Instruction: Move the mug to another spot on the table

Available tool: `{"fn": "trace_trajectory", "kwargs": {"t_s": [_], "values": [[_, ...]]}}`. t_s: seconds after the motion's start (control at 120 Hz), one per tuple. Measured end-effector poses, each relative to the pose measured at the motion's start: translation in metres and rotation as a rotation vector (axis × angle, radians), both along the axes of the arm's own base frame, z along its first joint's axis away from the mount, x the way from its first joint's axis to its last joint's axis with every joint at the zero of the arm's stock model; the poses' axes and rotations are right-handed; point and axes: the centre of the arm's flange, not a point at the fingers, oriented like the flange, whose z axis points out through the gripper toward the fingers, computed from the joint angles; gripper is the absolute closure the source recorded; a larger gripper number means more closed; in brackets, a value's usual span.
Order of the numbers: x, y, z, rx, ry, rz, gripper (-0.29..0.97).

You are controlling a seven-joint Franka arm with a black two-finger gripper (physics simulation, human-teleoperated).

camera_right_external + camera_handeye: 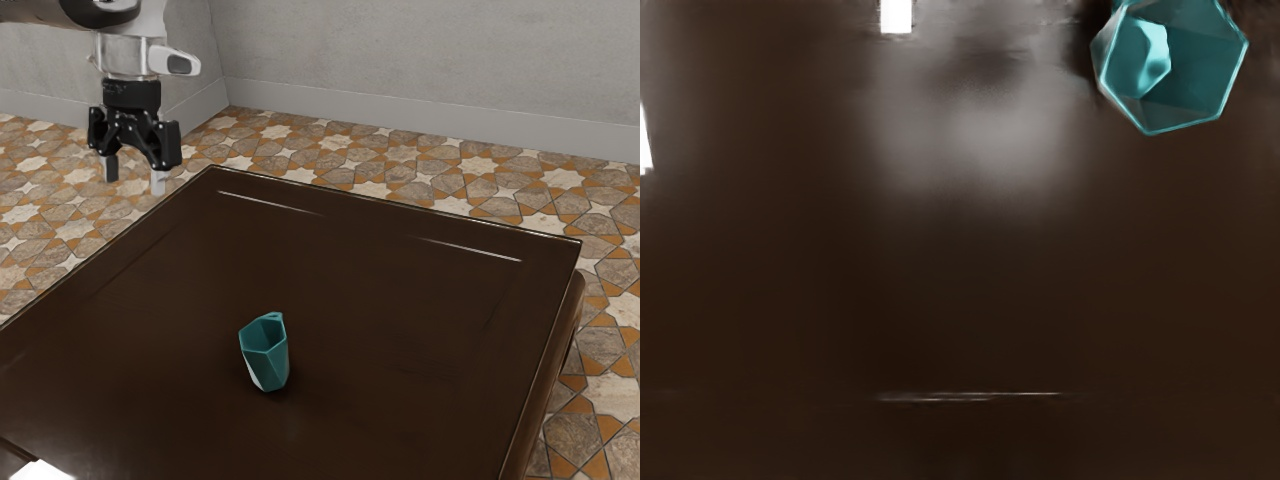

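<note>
Mug (266, 352) stands upright on the dark brown table (400, 300), in the lower centre of the exterior view. It is teal and faceted, narrower at its base than at its rim, with its open mouth facing up. It sits on bare tabletop, well in from every edge, and a soft shadow lies around its foot. The black gripper (134, 172) hangs in the upper left of that frame, at the end of the white arm, near the table's far corner on the exterior view's left. Its fingers (159, 178) point down and are spread apart with nothing between them. Gripper and mug are well apart, with a broad stretch of glossy wood between them. Patterned floor tiles (420, 165) in brown and cream run around the table up to a pale grey wall (420, 50). In the wrist view the mug (1168, 62) is seen from above, its angular rim and hollow inside showing against the dark table (960, 290), which carries pale, hazy reflections and a few small bright patches.
</note>
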Motion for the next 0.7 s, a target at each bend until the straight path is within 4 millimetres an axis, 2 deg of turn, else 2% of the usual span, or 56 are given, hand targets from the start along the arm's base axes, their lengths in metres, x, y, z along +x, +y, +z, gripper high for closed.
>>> {"fn": "trace_trajectory", "kwargs": {"t_s": [0.125, 0.208, 0.267, 0.308, 0.383, 0.475, 0.533, 0.6, 0.7], "values": [[0.023, 0.005, 0.007, 0.002, -0.176, -0.005, 0.0], [0.032, 0.008, 0.012, 0.001, -0.248, -0.007, 0.0], [0.036, 0.009, 0.026, 0.007, -0.302, -0.011, 0.0], [0.039, 0.007, 0.027, 0.009, -0.315, -0.016, 0.0], [0.053, -0.006, 0.004, 0.007, -0.286, -0.044, 0.0], [0.068, -0.048, -0.034, -0.006, -0.218, -0.117, 0.0], [0.072, -0.067, -0.056, -0.013, -0.18, -0.15, 0.0], [0.075, -0.08, -0.073, -0.018, -0.15, -0.171, 0.0], [0.085, -0.094, -0.108, -0.024, -0.098, -0.19, 0.0]]}}
